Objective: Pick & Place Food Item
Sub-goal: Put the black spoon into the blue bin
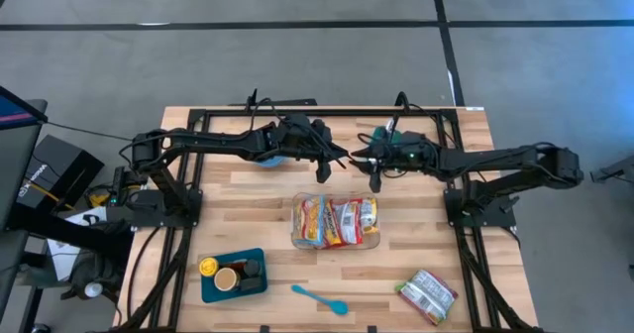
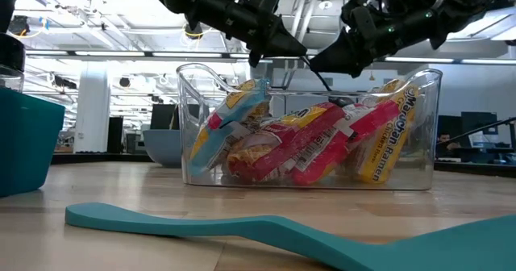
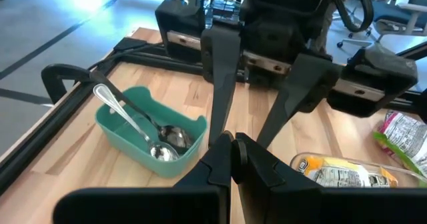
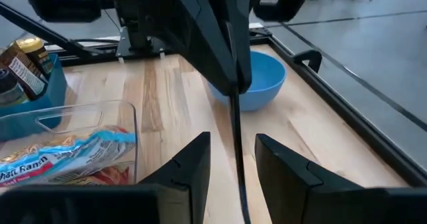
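A clear plastic bin (image 1: 297, 242) stands mid-table with several red and yellow ramen packs (image 1: 337, 221) leaning inside it (image 2: 306, 146). Both arms hang above the bin's far edge, tips facing each other. My left gripper (image 1: 321, 170) is shut, with a thin dark thing held between its fingers (image 3: 231, 154). My right gripper (image 1: 375, 179) is open (image 4: 232, 159); the left gripper's fingertips point into the gap from the other side. The thin dark thing runs down through that gap; what it is I cannot tell. Neither gripper touches a pack.
A blue bowl (image 4: 261, 81) sits under the left arm, a teal bin with metal spoons (image 3: 143, 127) under the right. Near the front: a teal tray of jars (image 1: 233, 276), a teal spatula (image 1: 319, 298) and a green snack bag (image 1: 428, 295). A black frame rims the table.
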{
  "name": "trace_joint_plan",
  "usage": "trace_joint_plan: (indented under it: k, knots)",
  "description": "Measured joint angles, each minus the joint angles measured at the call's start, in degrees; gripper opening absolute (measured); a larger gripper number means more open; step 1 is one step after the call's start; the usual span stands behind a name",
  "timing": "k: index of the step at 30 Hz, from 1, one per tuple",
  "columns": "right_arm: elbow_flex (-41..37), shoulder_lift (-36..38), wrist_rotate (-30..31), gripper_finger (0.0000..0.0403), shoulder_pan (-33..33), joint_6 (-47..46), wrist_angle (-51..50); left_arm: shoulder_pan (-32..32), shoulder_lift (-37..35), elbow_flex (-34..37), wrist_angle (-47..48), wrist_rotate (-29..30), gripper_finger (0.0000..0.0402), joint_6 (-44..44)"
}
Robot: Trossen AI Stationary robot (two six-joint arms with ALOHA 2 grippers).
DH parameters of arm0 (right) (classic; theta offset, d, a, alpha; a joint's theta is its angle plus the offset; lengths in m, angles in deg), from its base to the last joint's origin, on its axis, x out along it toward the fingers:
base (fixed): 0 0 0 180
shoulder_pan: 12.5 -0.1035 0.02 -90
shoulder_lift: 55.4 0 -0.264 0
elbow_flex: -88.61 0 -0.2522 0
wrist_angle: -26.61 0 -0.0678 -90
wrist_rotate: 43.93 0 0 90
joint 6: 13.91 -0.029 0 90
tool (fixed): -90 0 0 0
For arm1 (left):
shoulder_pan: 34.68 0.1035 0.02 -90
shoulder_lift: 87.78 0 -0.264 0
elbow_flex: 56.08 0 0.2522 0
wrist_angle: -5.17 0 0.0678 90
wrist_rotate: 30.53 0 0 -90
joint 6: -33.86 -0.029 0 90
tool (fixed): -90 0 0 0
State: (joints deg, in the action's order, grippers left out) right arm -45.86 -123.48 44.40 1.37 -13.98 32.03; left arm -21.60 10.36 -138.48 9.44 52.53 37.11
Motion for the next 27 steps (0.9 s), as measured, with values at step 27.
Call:
trace_joint_plan:
  k: [27]
  knots:
    - [6.54, -7.73, 0.15, 0.0069, 0.18, -0.37, -2.92, 0.0, 0.0, 0.02, 1.04, 0.0, 0.0001, 0.2]
